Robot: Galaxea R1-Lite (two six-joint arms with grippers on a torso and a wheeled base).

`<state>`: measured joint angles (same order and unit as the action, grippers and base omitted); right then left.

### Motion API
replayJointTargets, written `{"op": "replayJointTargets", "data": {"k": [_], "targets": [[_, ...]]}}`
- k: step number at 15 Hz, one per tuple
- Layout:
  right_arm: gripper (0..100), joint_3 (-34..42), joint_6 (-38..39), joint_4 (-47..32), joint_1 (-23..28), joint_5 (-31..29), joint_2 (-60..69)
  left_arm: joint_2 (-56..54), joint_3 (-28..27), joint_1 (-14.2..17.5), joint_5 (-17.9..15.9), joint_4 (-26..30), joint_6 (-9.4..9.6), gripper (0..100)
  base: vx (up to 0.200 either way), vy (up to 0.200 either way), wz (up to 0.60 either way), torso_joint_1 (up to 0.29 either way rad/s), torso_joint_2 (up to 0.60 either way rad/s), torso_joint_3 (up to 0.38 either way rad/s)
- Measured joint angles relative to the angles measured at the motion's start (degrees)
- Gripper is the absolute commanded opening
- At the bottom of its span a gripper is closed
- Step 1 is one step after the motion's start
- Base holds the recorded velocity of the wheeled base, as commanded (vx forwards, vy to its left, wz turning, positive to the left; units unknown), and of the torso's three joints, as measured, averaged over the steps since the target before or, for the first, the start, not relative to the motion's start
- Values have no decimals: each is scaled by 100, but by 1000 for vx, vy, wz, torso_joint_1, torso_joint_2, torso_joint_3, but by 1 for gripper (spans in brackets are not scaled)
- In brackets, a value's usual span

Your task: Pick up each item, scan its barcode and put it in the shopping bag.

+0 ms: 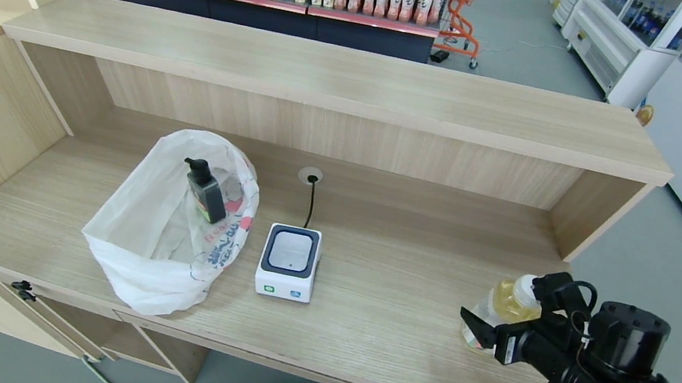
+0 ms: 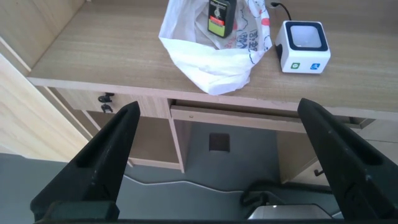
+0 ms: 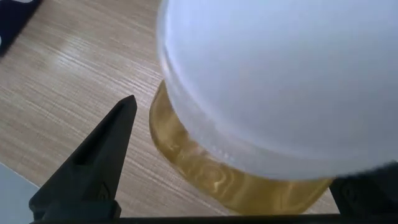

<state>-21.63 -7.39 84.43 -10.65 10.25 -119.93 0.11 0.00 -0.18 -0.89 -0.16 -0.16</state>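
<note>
Your right gripper (image 1: 506,303) sits at the counter's far right end with its jaws spread, one finger (image 3: 93,168) on each side of a bottle (image 1: 498,308) of golden liquid. The finger you can see best stands just clear of the bottle's wall, so nothing is pinched. The bottle stands upright on the counter (image 1: 394,285), white cap (image 1: 528,289) on top.

From the bottle, look toward 9 o'clock: the white scanner (image 1: 289,261) lies well apart, its window facing up and its black cable (image 1: 311,204) running off toward 12 o'clock. Just beside the scanner, again at 9 o'clock, is the shopping bag (image 1: 164,237), mouth open, with a dark pump bottle (image 1: 206,192) leaning inside it.

Your left gripper (image 2: 219,107) hangs in front of the counter's near edge, above the top, jaws wide apart and holding nothing.
</note>
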Motion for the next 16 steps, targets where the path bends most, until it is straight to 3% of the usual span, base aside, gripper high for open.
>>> {"op": "replayJointTargets", "data": {"k": [5, 6, 16], "targets": [[100, -290, -40, 12, 0, 384, -243, 0, 0, 0, 0, 0, 0, 100, 0, 0, 0, 0, 0, 0], [0, -358, -40, 15, 0, 393, -283, 0, 0, 0, 0, 0, 0, 100, 0, 0, 0, 0, 0, 0], [0, -273, -279, 121, 44, 603, -145, 0, 0, 2, 0, 2, 0, 100, 0, 0, 0, 0, 0, 0]]}}
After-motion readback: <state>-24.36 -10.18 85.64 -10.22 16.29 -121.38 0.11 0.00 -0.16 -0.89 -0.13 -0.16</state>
